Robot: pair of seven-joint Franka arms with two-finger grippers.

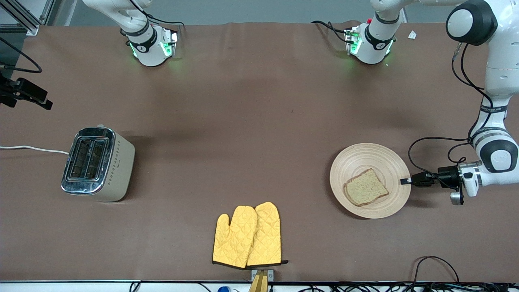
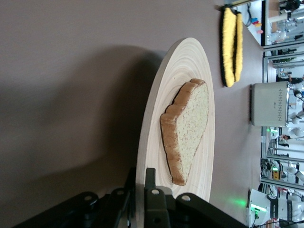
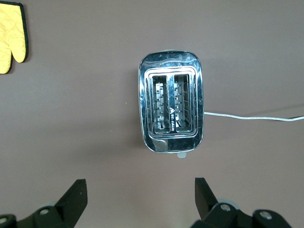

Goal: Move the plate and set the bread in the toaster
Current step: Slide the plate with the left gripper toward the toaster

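Plate [image 1: 367, 160]: a round, shallow disc of pale wood, turned with concentric grooves, is set toward the left arm's end of the table; its rim is clasped by the left gripper.
Left gripper [image 1: 405, 181]: its fingers [image 2: 156, 204] are closed onto the plate's edge, one above the rim and one below it, as seen in the left wrist view.
Bread [image 1: 365, 187]: one roughly square slice, speckled cream crumb with a darker crust, is laid flat on the plate, just inward of the gripping fingers; its domed edge is turned toward the front camera.
Toaster [image 1: 96, 163]: a boxy body with cream, dot-patterned sides and a mirror-chrome top is stood upright toward the right arm's end; the long axis of its two slots runs nearer-to-farther from the front camera.
Cord [image 1: 34, 149]: a white lead is run from the toaster to the table's edge.
Right gripper [image 3: 137, 199]: held in the air over the toaster with fingers spread wide and nothing between them.
Oven mitts [image 1: 247, 236]: two quilted yellow mitts are laid overlapping at the table's near edge.
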